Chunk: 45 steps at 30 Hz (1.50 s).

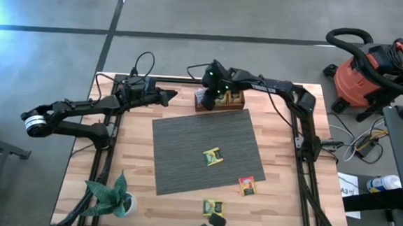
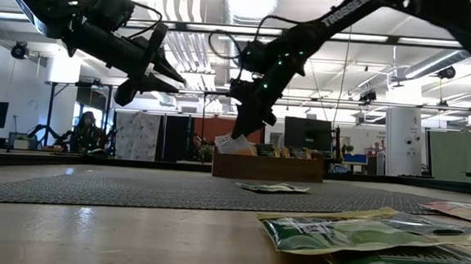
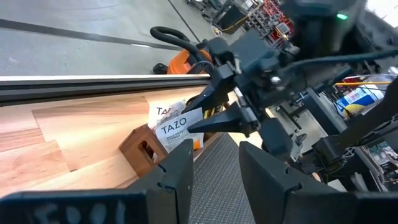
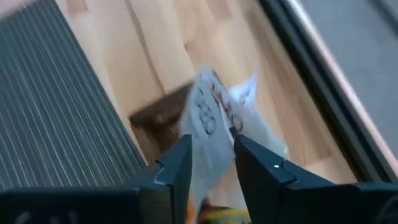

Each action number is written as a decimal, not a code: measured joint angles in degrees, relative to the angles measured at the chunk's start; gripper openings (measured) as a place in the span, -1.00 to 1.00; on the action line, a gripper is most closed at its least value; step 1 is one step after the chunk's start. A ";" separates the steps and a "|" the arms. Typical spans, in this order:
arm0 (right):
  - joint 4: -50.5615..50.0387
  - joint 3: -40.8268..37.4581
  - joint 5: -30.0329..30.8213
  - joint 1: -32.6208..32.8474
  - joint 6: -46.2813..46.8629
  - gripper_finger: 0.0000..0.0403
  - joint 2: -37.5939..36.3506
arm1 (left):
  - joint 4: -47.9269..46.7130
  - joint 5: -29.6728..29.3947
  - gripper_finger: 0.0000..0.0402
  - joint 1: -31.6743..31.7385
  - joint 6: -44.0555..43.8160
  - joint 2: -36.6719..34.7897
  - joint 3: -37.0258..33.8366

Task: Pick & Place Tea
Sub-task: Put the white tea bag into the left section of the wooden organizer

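Note:
A small wooden box (image 1: 219,103) of tea packets stands at the far edge of the grey mat (image 1: 185,154). My right gripper (image 1: 208,97) slants down over the box's left end, part open around a white tea packet (image 3: 176,130). A second white packet (image 3: 163,112) sticks up just behind it. One yellow-green packet (image 1: 213,156) lies flat on the mat. My left gripper (image 1: 171,96) hangs open in the air left of the box, holding nothing. My right gripper has the white packet's upper edge (image 3: 194,119) between its two fingers (image 3: 214,121), not yet pinched. The fingers come slanting down from above. The packet stands on edge in the gap (image 4: 208,134). Its lower part is at the box's top (image 2: 233,146); whether it is clear of the box I cannot tell.
An orange-red packet (image 1: 246,186) and green ones (image 1: 213,208) lie on the bare wood near the front edge. A potted plant (image 1: 108,200) stands at the front left corner. A red shop vacuum (image 1: 368,74) sits on the floor beyond the table's right side.

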 joint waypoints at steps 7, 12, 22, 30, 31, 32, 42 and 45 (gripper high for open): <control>-13.59 11.91 -2.94 -0.16 -5.32 -0.57 5.30 | -0.45 0.00 -0.38 0.00 0.15 0.01 0.00; -15.34 14.54 -2.89 -0.24 -5.55 -0.70 5.73 | -0.52 0.00 -0.38 -0.02 0.20 0.01 -0.07; -19.32 15.42 -2.91 -0.33 -7.69 -0.90 5.60 | -0.72 0.00 -0.38 -0.04 1.66 0.01 -0.11; -18.91 14.19 -2.88 -0.31 -7.66 -0.89 5.60 | -0.76 0.00 -0.38 -0.04 1.73 0.01 -0.11; -18.80 14.25 -2.88 -0.31 -7.66 -0.89 5.60 | -0.76 0.00 -0.38 -0.04 1.73 0.01 -0.11; -18.86 14.46 -2.88 -0.31 -7.66 -0.89 5.60 | -0.78 0.00 -0.38 -0.04 1.73 0.01 -0.11; -17.73 15.22 -5.52 -0.31 -7.93 -0.89 5.56 | -0.80 0.00 -0.38 -0.04 1.73 0.01 -0.11; -17.86 13.81 -5.97 -0.31 -7.10 -0.94 5.55 | -0.93 0.00 -0.38 -0.04 1.72 0.01 -0.11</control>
